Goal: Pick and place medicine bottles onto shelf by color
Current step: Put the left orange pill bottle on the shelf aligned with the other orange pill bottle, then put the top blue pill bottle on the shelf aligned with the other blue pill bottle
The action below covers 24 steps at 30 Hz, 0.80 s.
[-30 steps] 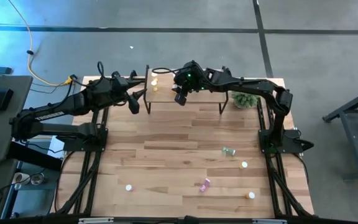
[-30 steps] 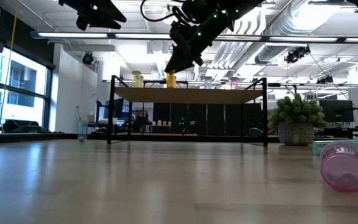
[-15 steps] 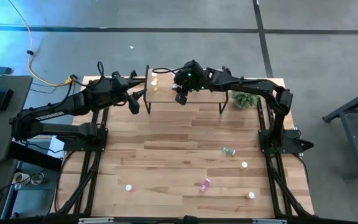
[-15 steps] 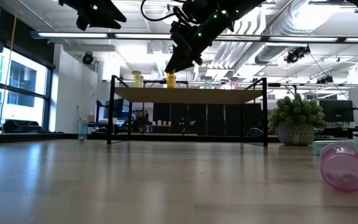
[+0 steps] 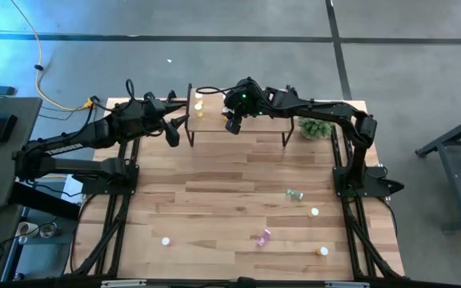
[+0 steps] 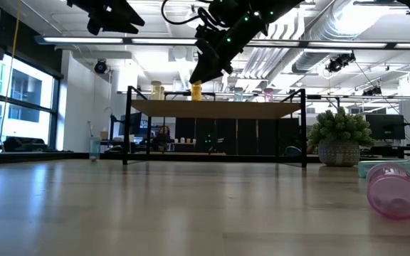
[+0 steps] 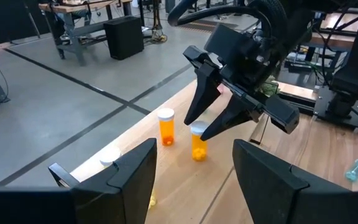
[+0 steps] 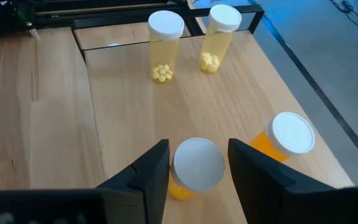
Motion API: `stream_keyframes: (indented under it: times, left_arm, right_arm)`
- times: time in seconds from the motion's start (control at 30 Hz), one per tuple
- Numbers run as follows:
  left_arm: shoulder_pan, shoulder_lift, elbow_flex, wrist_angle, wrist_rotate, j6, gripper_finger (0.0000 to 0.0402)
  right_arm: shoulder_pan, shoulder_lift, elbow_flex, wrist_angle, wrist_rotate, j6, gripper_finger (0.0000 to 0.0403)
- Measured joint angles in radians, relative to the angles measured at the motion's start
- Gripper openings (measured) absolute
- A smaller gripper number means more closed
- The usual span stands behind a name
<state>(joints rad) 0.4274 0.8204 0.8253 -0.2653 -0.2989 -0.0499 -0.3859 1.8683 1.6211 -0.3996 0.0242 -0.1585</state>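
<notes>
The light-wood shelf (image 5: pixel 254 128) stands at the table's far edge. Two yellow bottles (image 8: pixel 165 46) and two orange bottles stand upright on it. My right gripper (image 5: pixel 232 125) is open above the shelf's left part, pointing down. Its fingers stand on either side of the nearer orange bottle (image 8: pixel 196 167), with a narrow gap on each side. That bottle also shows in the left wrist view (image 7: pixel 198 143). The second orange bottle (image 8: pixel 288 140) stands beside it. My left gripper (image 5: pixel 171 134) is open and empty, raised just left of the shelf.
Loose bottles lie on the near right of the table: a green one (image 5: pixel 294 194), a white-capped one (image 5: pixel 314 212), a pink one (image 5: pixel 263 237) and an orange one (image 5: pixel 322 251). Another (image 5: pixel 166 241) stands near left. A potted green plant (image 5: pixel 317 126) stands right of the shelf.
</notes>
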Motion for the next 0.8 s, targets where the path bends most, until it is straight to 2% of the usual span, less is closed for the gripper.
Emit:
stream_keyframes:
  times: [0.8]
  left_arm:
    - [0.000,0.000,0.000,0.000,0.000,0.000,0.0200]
  right_arm:
    - [0.005,-0.011,0.000,0.016,-0.014,0.023,0.0156]
